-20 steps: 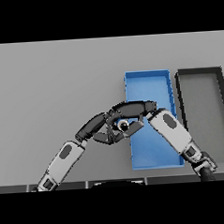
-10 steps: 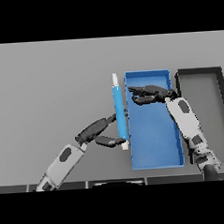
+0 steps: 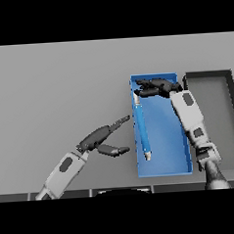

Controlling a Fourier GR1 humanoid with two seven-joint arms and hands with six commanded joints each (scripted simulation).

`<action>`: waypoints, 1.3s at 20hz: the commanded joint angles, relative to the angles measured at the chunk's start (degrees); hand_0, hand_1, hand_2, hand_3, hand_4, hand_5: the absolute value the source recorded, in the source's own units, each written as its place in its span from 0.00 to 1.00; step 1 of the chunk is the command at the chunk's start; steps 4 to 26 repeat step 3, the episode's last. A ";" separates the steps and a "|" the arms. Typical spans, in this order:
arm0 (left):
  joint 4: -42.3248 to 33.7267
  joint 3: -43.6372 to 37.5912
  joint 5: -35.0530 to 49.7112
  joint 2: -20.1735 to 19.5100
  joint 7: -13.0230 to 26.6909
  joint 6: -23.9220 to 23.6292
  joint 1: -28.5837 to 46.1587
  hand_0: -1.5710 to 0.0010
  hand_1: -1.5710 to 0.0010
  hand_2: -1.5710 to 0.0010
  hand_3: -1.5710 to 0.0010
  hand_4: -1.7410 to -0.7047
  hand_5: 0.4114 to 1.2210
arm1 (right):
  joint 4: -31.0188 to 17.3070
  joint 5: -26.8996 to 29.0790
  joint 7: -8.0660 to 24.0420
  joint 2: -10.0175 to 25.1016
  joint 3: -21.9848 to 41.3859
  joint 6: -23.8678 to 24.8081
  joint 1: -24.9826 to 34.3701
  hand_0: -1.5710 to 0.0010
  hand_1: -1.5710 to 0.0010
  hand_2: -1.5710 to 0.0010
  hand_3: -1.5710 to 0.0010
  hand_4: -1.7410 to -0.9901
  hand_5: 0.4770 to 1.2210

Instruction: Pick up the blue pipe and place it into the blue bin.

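Released, blue pipe [image 3: 142, 128] lies inside blue bin [image 3: 184, 134]

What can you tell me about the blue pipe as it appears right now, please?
The blue pipe is a slim, straight rod, smooth and plastic-looking, with pale tips at both ends. It lies lengthwise inside the blue bin, along the bin's left side, slightly slanted, its far end near the bin's upper left corner. The right hand hovers over the bin's far end with its fingertips close to the pipe's upper tip; contact cannot be judged. The left hand is open above the table, apart from the pipe.
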State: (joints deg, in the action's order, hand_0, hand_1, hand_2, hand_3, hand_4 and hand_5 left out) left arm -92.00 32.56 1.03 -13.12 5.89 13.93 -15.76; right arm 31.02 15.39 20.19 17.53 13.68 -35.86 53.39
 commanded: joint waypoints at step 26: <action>0.35 0.77 -0.84 0.74 0.77 -0.44 0.07 1.00 1.00 1.00 1.00 0.88 0.08 | -1.12 -0.55 -0.90 -0.10 0.12 -0.29 0.25 0.99 0.99 0.99 0.99 0.74 0.39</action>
